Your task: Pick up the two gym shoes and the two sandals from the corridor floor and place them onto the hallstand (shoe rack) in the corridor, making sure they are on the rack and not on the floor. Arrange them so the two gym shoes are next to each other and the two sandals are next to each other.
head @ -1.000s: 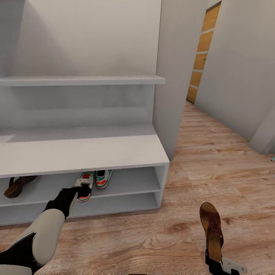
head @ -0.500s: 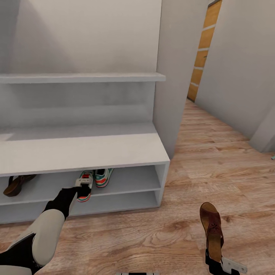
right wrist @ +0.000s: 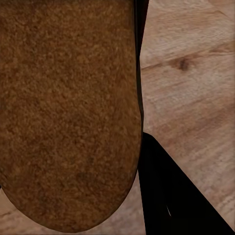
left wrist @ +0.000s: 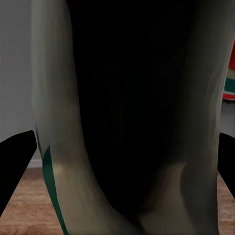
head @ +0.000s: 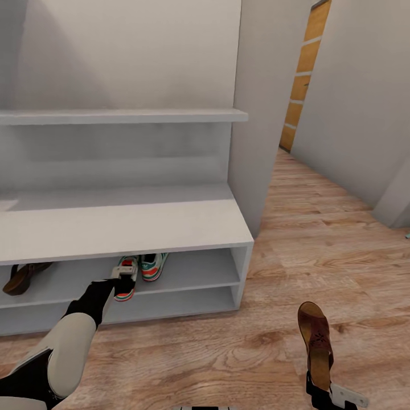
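Ahead stands the light grey hallstand point(head: 131, 225), a wide low bench with two open shelf levels beneath it and a floating shelf above. On the upper of the two open levels, two white gym shoes with green stripes and red-orange patches sit side by side, touching or nearly so. The right gym shoe point(head: 154, 266) rests free on the shelf. The left gym shoe point(head: 126, 280) pokes out past the shelf's front edge, with the left gripper point(head: 118, 276) at its near end. From the left wrist view, the shoe's dark opening and pale wall sit between the two black fingers point(left wrist: 14, 169), so the gripper appears clamped on this shoe, probably to slide it in beside its partner.

Far to the left on the same level, one brown sandal on the shelf point(head: 23, 275) lies just inside the picture's edge.

At the near right, above the wood-plank corridor floor point(head: 319, 239), the right gripper point(head: 326, 393) grips the heel end of the second sandal point(head: 316, 341), toe pointing away from the robot. Its tan footbed lies close against the right wrist camera. This sandal looks held ready, waiting to join its mate at the left end.
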You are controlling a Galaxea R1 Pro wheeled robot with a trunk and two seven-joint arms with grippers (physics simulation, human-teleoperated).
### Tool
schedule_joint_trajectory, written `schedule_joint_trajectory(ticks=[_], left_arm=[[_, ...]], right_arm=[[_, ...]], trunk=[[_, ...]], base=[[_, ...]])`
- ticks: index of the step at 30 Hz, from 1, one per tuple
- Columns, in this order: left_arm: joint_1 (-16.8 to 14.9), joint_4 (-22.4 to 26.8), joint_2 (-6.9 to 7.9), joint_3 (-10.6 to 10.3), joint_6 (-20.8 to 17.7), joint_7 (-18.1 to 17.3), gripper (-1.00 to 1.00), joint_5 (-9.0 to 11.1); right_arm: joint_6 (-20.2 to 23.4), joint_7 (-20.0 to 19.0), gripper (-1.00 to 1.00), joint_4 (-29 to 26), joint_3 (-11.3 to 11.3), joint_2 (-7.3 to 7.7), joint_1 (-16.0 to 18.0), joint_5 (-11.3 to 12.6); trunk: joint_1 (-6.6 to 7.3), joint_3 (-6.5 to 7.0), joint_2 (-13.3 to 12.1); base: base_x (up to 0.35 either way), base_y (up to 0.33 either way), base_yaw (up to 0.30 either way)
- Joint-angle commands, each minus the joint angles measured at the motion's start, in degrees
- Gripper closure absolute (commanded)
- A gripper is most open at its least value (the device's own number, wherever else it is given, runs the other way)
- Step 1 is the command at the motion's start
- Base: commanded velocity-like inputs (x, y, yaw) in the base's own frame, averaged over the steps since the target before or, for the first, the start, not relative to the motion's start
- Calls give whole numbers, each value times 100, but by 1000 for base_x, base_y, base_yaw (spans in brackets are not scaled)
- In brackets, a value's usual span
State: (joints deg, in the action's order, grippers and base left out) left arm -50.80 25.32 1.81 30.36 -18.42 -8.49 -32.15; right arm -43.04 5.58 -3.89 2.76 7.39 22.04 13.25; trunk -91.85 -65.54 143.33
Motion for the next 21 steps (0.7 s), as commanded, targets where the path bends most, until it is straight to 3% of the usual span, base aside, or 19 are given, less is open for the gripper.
schedule_joint_trajectory(ticks=[1, 21], left_arm=[[3, -88, -6, 47, -15, -45, 100, -99], [0, -82, -6, 49, -21, -39, 100, -99]], right_arm=[[-11, -5, 100, 2, 23, -1, 3, 2], [-11, -5, 100, 2, 23, -1, 2, 2]], trunk=[[-1, -6, 0], [-1, -6, 0]], base=[[13, 0, 0], [87, 0, 0]])
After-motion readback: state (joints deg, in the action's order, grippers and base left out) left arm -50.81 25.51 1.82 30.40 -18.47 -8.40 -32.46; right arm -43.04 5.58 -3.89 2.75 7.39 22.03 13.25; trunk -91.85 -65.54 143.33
